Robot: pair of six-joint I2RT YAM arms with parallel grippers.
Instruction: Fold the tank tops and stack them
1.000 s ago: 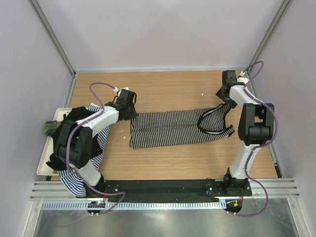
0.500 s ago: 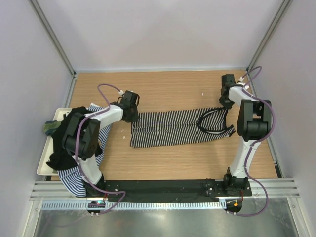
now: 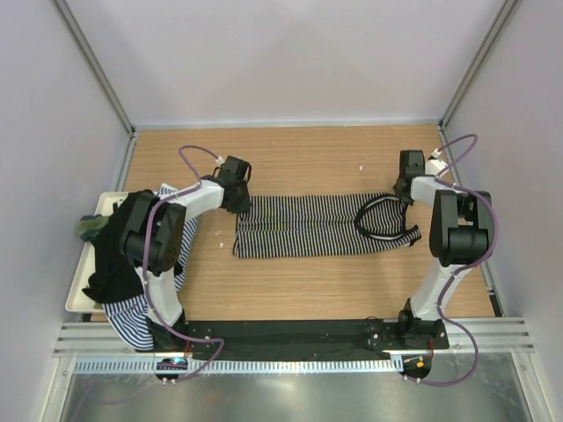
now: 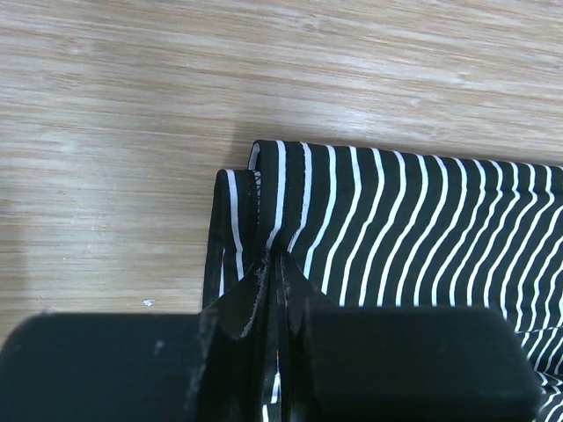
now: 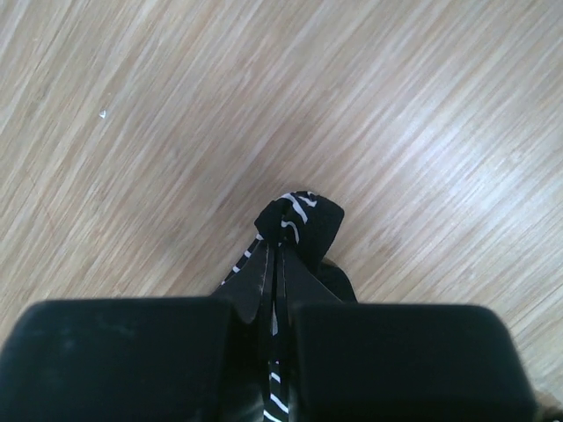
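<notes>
Striped tank top: I see the striped tank top [image 3: 299, 227] spread flat across the middle of the bench [image 3: 308, 158]. Its hem is toward the left edge and its straps toward the right edge, and it lies well in from all four edges.
Fold state: It lies as a long narrow band. The left wrist view shows two layers at the hem, so I judge it may be folded once lengthwise, but I cannot tell for sure.
Left gripper: My left gripper [image 4: 274, 264] is pinched tight on the far hem corner [image 4: 264, 176], with cloth between the jaws.
Right gripper: My right gripper [image 5: 274, 251] is clamped on the far strap [image 5: 299, 218], whose loop bunches just past the fingertips.
Done so far: One top is laid out and gripped at both ends along its far side. I see no finished fold and no stack anywhere.
Left to do: I take this as an early stage. This top needs folding over and setting down as the base of the stack, then each of the others in turn.
Waiting pile: A black top [image 3: 110, 272], a blue-and-white striped top [image 3: 127, 321] and a green top [image 3: 88, 227] are heaped together unfolded.
Tray: The heap sits in the white tray [image 3: 77, 294] at the bench's left edge and spills over its near rim.
</notes>
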